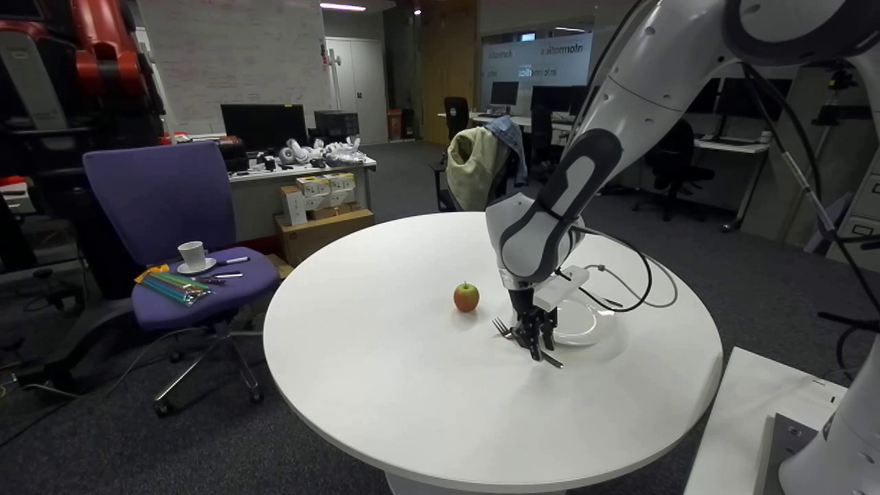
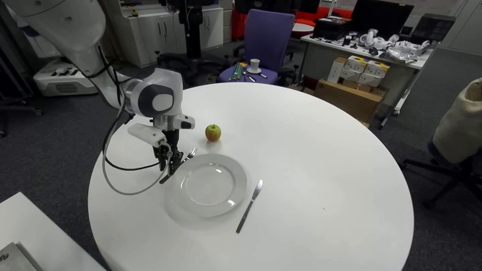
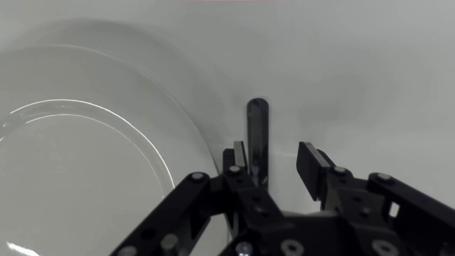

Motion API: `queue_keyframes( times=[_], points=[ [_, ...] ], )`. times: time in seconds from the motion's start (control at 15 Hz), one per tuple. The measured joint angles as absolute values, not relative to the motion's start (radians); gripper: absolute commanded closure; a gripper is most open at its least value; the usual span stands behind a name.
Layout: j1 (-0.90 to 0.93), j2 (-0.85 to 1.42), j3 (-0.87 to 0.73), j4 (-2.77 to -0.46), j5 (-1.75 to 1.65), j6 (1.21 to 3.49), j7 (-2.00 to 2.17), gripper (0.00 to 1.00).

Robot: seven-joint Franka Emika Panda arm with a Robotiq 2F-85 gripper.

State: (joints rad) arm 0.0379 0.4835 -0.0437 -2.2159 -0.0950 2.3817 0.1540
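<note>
My gripper is low over the white table, and its fingers are apart with nothing gripped. In the wrist view the gripper has a dark fork handle between its fingers, close to the left finger. The fork's tines stick out past the gripper and also show in an exterior view. A white plate lies right beside the fork; its rim is left of the fingers in the wrist view. A knife lies on the plate's far side. A red-green apple stands near the fork, also in an exterior view.
The round white table carries these things. Loose cables hang from the arm beside the plate. A purple chair holds a white cup on a saucer, pens and packaged items. A small white side table stands by the robot base.
</note>
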Motion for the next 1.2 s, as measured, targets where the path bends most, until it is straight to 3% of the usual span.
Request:
queue_keyframes(
  times=[0.33,0.67,1.2],
  points=[
    [0.038,0.488,-0.044,-2.216,-0.095,2.382,0.154,0.55],
    [0.038,0.489,-0.047,-2.216,-0.095,2.382,0.154,0.44],
    [0.038,0.494,-0.049,-2.220,-0.095,2.382,0.154,0.48]
  ],
)
